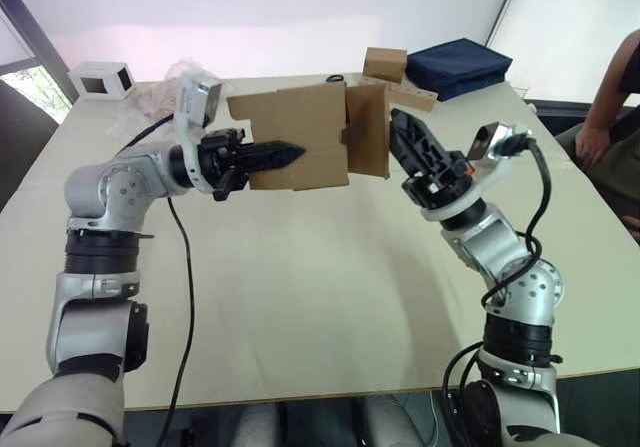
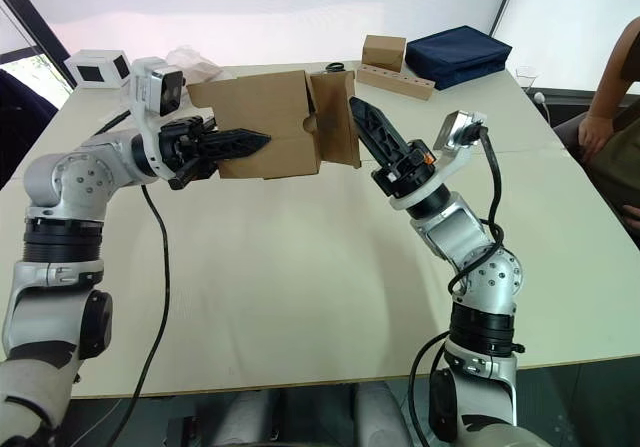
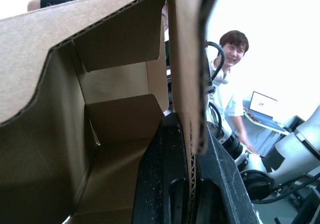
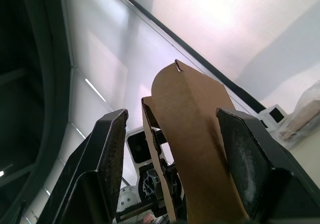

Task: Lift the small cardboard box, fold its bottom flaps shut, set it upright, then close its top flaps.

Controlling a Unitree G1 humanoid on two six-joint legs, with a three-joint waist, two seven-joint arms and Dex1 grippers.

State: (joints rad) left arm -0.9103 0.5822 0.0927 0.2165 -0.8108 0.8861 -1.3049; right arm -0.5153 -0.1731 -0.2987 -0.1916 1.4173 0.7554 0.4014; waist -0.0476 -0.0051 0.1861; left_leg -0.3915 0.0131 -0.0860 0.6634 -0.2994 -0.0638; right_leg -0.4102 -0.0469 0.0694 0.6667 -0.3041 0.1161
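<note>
**Box held in the air, loose flap between the right fingers**

The small cardboard box (image 1: 298,137) hangs clear above the table (image 1: 300,297), lying on its side with its open ends facing sideways. The left gripper (image 1: 285,153) reaches in from the box's left and pinches a side wall: in the left wrist view one finger sits inside the carton and the other outside, closed on the corrugated edge. At the box's right end one flap (image 1: 368,130) stands out, running up and down. The right gripper (image 1: 408,137) is just beside that flap, jaws spread, and the right wrist view shows the flap between its fingertips (image 4: 112,149), seemingly untouched by either. By my reading the right arm is placed to fold this flap leftward, toward the box.
</note>
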